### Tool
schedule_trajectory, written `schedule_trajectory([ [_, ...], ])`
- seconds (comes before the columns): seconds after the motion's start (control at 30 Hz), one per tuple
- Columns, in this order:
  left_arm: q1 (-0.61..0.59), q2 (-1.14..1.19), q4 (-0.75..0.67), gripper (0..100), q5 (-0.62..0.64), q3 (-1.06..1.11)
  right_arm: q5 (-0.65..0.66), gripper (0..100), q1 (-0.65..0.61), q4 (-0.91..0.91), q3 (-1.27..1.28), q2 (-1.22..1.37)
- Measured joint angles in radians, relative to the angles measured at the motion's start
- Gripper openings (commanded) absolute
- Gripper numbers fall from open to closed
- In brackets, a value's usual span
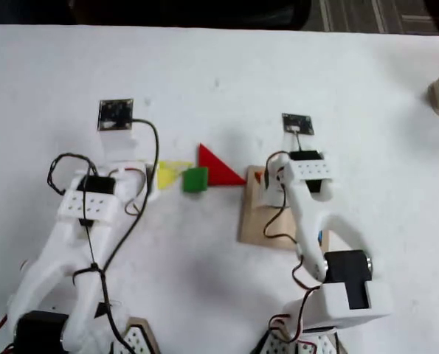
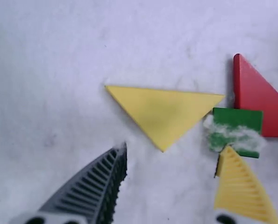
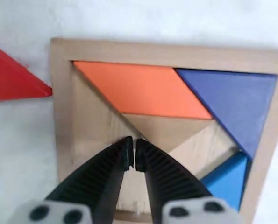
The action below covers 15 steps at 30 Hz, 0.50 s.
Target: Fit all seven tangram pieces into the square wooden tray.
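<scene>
The square wooden tray (image 3: pixel 59 116) holds four smooth flat pieces, an orange parallelogram (image 3: pixel 141 95), a dark blue triangle (image 3: pixel 232 102), a light blue triangle (image 3: pixel 225 179) and a plain wood-coloured triangle, under the right gripper (image 3: pixel 132 151), its ribbed jaws clenched on nothing, while the left gripper (image 2: pixel 175 150) gapes beside one yellow triangle (image 2: pixel 164 109), one green square (image 2: pixel 237 130) and one red triangle (image 2: pixel 255 102) on the table (image 1: pixel 204 74).

On my feed both arms are white printed plastic. The left arm (image 1: pixel 64 251) and right arm (image 1: pixel 311 214) each carry a small black square camera board (image 1: pixel 116 114). A black servo block (image 1: pixel 348 279) sits on the right one. Loose black cables (image 1: pixel 134 214) trail over the left. The left gripper (image 2: pixel 171 154) has one grey ribbed finger (image 2: pixel 94 186) and one yellow ribbed finger (image 2: pixel 239 186); the right gripper (image 3: pixel 133 151) has two black ribbed fingers (image 3: pixel 106 177).
</scene>
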Motion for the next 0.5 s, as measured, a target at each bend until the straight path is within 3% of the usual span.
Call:
schedule_trajectory([
  [0.27, 0.000, 0.000, 0.000, 32, 0.000, 0.000, 0.000, 1.6, 0.014, 0.018, 0.000, -0.015],
  [0.5, 0.002, 0.000, 0.000, 32, 0.000, 0.000, 0.041, 1.6, 0.028, 0.222, 0.000, -0.272],
])
